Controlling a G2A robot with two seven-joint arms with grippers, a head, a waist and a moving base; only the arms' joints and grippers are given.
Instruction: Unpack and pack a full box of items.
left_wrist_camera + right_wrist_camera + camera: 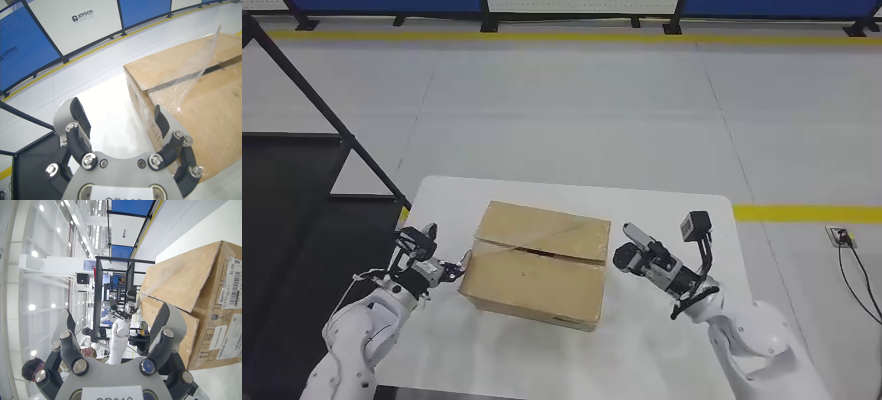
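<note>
A brown cardboard box (542, 262) sits in the middle of the white table (662, 340), its top flaps down with a dark gap along the seam. A strip of clear tape (208, 56) stands peeled up from that seam. My left gripper (449, 268) is open at the box's left end; in the left wrist view (117, 115) one finger (160, 123) lies against the box's edge (198, 106). My right gripper (622, 257) is open at the right end, beside the labelled side of the box (217, 313), with nothing between its fingers (160, 323).
A black metal frame (312, 110) and a dark surface (282, 260) stand left of the table. Bare tabletop lies in front of the box and behind it. A cable (854, 275) runs on the floor at the right.
</note>
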